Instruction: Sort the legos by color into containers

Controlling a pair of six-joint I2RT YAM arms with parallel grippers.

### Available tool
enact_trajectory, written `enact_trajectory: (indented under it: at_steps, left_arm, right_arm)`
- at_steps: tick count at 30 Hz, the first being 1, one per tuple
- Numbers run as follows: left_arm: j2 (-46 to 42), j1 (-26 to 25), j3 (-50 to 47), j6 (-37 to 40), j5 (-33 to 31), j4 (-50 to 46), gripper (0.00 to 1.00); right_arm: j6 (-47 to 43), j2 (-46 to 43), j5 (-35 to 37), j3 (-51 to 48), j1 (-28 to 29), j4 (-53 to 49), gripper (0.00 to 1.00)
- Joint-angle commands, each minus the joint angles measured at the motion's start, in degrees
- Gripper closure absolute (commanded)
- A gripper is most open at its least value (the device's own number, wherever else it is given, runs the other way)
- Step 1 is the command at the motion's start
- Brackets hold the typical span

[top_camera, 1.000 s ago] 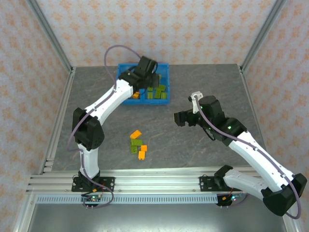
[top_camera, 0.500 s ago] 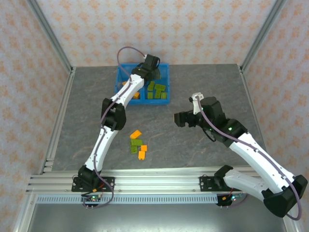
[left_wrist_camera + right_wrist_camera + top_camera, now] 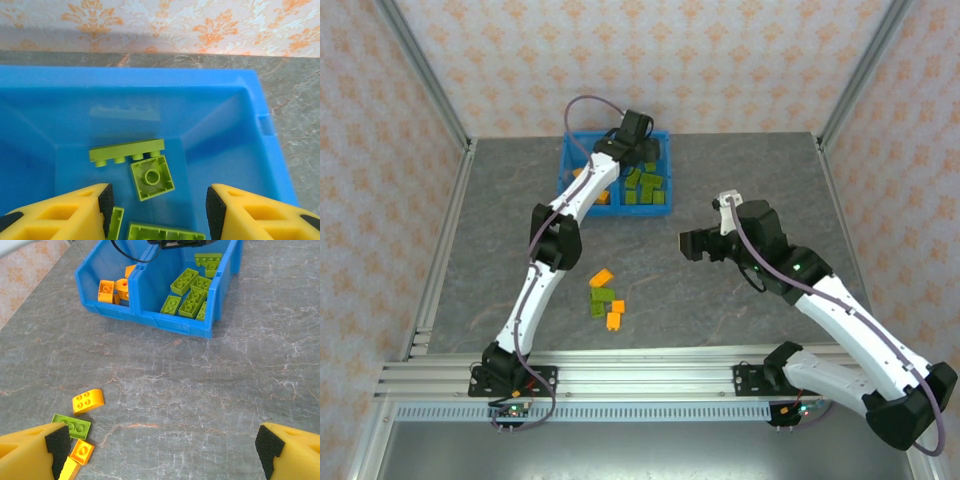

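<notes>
Two blue bins, joined side by side, sit at the far middle of a grey table. Orange bricks lie in the left bin, a round orange piece among them. Green bricks lie in the right bin.

The left arm stretches across the table to the bins. The left gripper hangs over the right bin and points down into it. Its yellow fingers stand partly apart, and nothing is between them. Below the gap, on the bin floor, lie a thin green plate and a square green brick turned bottom up; the two touch. Parts of two more green pieces show at the lower edge of the left wrist view.

Five loose bricks lie close together near the middle of the table, well apart from the bins: three orange, two green. One orange brick has a rounded end.

The right gripper hovers over bare table to the right of the loose bricks, its camera looking across them to the bins. Its jaws are spread wide and hold nothing.
</notes>
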Motion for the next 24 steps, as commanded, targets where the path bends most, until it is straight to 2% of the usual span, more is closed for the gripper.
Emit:
enact_trajectory:
  at_steps: [1,3,9,13,15,18,20,24]
  left_arm:
    - [-13.4,-0.7,-3.5,-0.8,1.1,-1.6,0.45]
    - [-20.2,-1.1,-10.5,-0.8,1.1,-0.5,0.45]
    - [-46.6,-2.9,-41.8,0.2,-3.7,6.1,0.45]
    - [-61.3,-4.3,-60.1,2.8,-6.0,4.5,0.45]
    - [-67.4,-4.3,-67.2,2.1,-3.0,1.7,0.45]
    - [-75.6,-4.3,-76.9,-0.3,6.6,-1.4,0.45]
    - [-79.8,-4.2,-81.9,-3.4,12.2,-3.1,0.45]
    - [-87.0,-4.2,-93.9,-12.1,19.0,-2.1,0.43]
  right_arm:
    - [0.5,1.6,1.1,-0.8,0.0,3.4,0.03]
    - [0.9,3.0,1.8,-1.2,0.0,5.1,0.02]
    - [0.7,10.4,1.9,-0.5,0.0,9.8,0.01]
    - [-0.6,15.9,1.5,0.9,0.0,12.2,0.01]
    - [-1.3,17.9,0.9,1.8,0.0,12.9,0.01]
    - [-2.0,20.7,-0.3,2.7,-0.1,13.5,0.01]
    - [-2.2,22.4,-0.9,3.4,-0.1,13.8,0.01]
    - [-2.1,24.2,-3.2,4.0,-0.2,14.2,0.02]
